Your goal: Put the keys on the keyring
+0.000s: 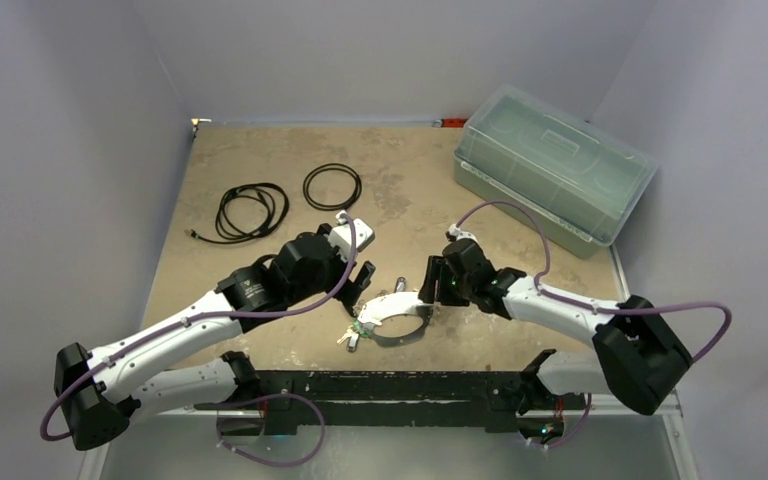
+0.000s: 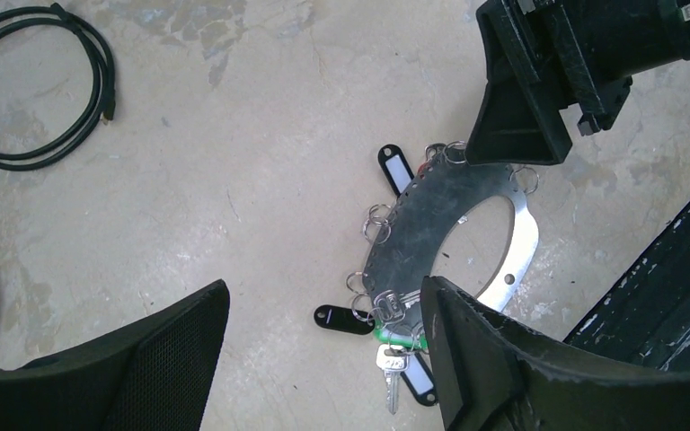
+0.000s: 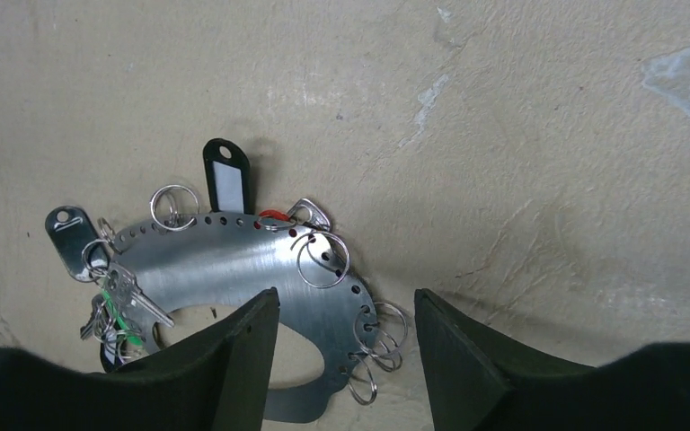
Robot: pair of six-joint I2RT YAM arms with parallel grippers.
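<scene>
I have two pincers over a sandy-coloured table (image 1: 260,150). My left pincer (image 2: 323,287) is released, its two black fingers spread wide. My right pincer (image 3: 346,301) is released too, fingers apart and clasping nothing.

The keyring (image 1: 395,318) sits on the table between the two pincers, near my edge of the table. It is a flat, pale metal crescent with small holes and thin wire rings along its outer rim. My right pincer hovers right above one end of it; from the left wrist, that pincer hides the ring's far end. My left pincer hangs above the other end.

The keys (image 2: 393,359) cluster at that end: silver keys bunched with a green tag, black tags beside them. A red bit shows at the rim farther along.

Two black cable coils (image 1: 332,186) lie side by side at the back left. A clear lidded box (image 1: 552,172) stands back right.
</scene>
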